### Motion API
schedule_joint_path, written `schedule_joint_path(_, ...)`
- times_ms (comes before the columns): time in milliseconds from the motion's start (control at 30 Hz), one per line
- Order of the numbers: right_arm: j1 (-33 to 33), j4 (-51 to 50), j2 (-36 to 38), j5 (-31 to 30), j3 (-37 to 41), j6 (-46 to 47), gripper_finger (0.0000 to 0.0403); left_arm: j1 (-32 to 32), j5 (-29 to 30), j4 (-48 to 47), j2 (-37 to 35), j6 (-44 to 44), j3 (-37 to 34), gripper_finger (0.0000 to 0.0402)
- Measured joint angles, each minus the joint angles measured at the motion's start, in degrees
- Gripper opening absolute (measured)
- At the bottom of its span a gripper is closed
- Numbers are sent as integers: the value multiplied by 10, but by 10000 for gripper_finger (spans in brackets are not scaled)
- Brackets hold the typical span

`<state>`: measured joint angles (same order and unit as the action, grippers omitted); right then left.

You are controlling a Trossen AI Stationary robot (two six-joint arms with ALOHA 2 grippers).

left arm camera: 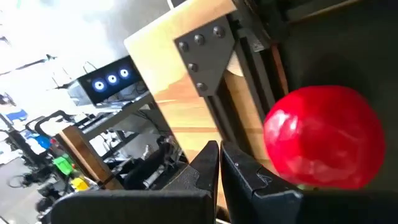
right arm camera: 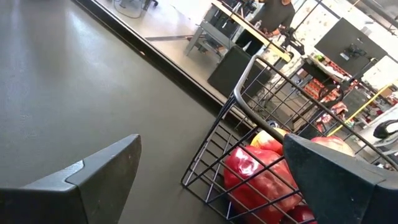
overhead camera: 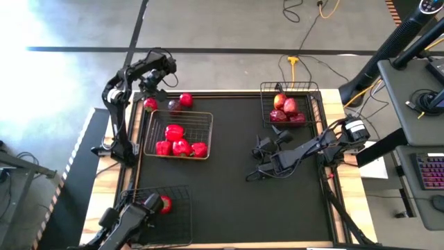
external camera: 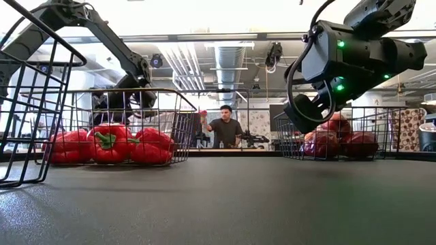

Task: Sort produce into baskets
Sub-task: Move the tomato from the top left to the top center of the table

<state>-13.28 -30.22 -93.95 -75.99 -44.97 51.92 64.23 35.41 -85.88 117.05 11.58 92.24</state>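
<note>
Now the middle basket (overhead camera: 179, 135) toward the left edge holds four glossy red peppers (overhead camera: 174, 132). At the far right corner, a second basket (overhead camera: 291, 104) carries four dark apples (overhead camera: 290, 106). One round tomato (overhead camera: 165, 203) sits in the near-left basket (overhead camera: 159, 215). Left gripper (left arm camera: 219, 163), fingers pressed together, hovers beside a loose tomato (left arm camera: 323, 137) at the far-left corner; right gripper (overhead camera: 267, 156) spread wide mid-bench.
</note>
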Motion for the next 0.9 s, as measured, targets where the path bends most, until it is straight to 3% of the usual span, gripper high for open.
schedule_joint_path(200, 7, 30, 0, 0, 0, -9, 384, 6, -27, 33, 0, -4, 31, 0)
schedule_joint_path(367, 9, 39, 0, 6, 1, -16, 384, 38, -187, 39, 0, 66, 64, 0)
schedule_joint_path(600, 14, 41, 0, 11, 2, -16, 384, 52, -215, 25, -1, 141, 93, 0)
schedule_joint_path(900, 16, 42, 0, 15, 2, -16, 384, 53, -179, 90, -1, 253, 96, 0)
